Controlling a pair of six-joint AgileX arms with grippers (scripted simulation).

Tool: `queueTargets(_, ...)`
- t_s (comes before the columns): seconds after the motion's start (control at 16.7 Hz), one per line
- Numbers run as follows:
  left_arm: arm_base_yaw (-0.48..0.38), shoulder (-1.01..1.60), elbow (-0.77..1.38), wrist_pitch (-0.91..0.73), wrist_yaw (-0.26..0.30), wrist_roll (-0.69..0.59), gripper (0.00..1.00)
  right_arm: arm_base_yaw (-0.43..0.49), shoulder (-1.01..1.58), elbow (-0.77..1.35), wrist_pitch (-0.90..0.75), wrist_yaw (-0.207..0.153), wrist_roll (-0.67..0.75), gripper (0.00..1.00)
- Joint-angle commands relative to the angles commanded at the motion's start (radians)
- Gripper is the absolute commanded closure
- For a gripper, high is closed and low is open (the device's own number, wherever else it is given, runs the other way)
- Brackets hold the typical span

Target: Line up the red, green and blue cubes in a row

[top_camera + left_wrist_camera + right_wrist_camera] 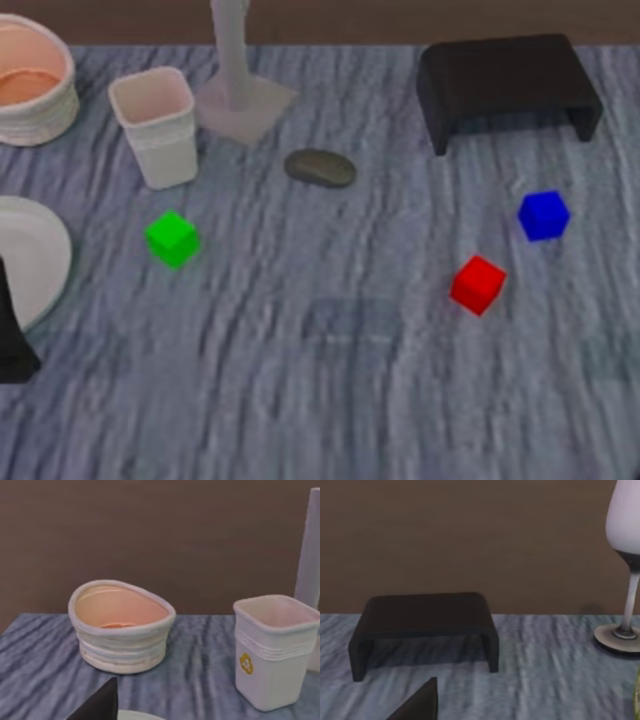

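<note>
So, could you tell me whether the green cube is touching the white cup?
No, the green cube sits apart from the white cup, with bare table between them.

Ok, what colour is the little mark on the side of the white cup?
Yellow-orange, a small round mark on the white cup. It shows best in the left wrist view.

Non-task items on the surface: ribbed bowl at far-left corner; white cup beside it; white stand; dark pebble; black riser toward far-right corner; white plate at left edge.
</note>
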Motion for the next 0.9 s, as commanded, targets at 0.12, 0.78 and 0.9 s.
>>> queueTargets(0.12, 0.000, 0.000, 0.000, 0.000, 0.000, 0.000, 0.00, 0.000, 0.000, 0.000, 0.000, 0.000, 0.000, 0.00)
queueTargets(0.78, 0.000, 0.000, 0.000, 0.000, 0.000, 0.000, 0.00, 0.153, 0.687, 0.571, -0.381, 0.001, -0.138, 0.00)
queueTargets(0.9, 0.000, 0.000, 0.000, 0.000, 0.000, 0.000, 0.00, 0.196, 0.919, 0.730, -0.494, 0.002, -0.179, 0.00)
